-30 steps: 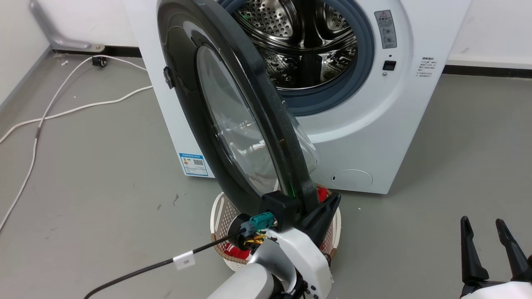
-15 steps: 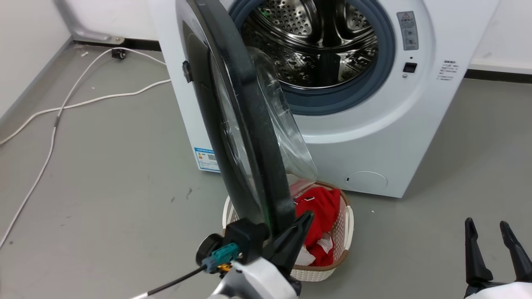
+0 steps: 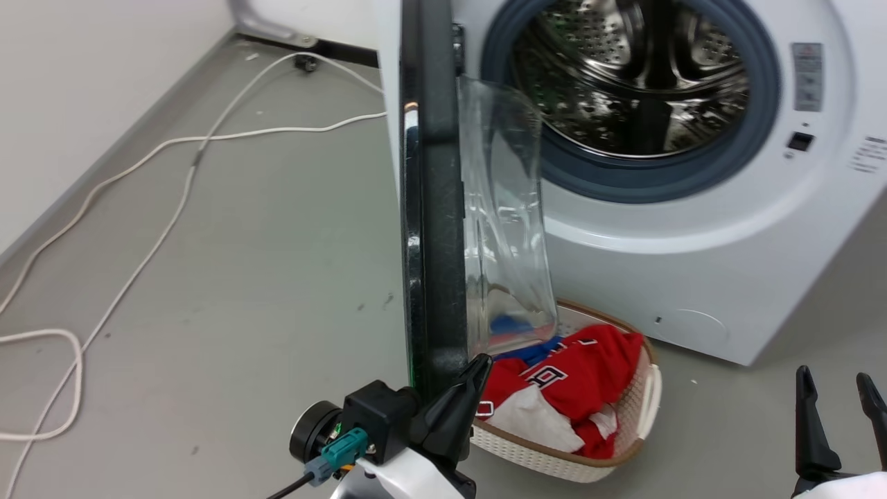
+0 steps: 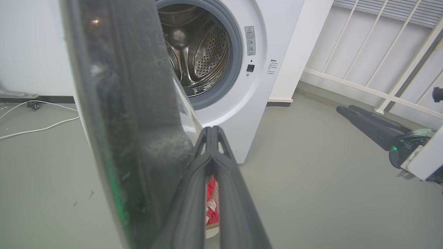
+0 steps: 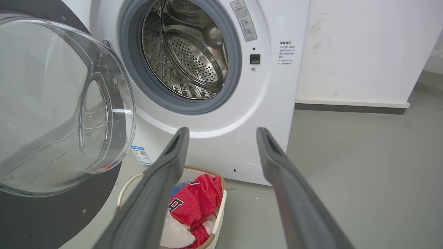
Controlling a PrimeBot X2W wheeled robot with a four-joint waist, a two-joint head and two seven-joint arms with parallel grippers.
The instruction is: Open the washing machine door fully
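Left claw [image 4: 211,131]: fingers pressed together, gripping nothing, their side against the rim of the washing machine door [image 3: 433,208]. Door stands just left of it, edge-on, out from the washing machine [image 3: 693,277] beyond. Right claw [image 5: 222,131]: spread wide, empty, well right of the door.

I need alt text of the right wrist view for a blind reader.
The washing machine door stands open at the left, its glass bowl toward the camera, beside the steel drum. Between the fingers of the open right gripper sits a basket of red clothes.
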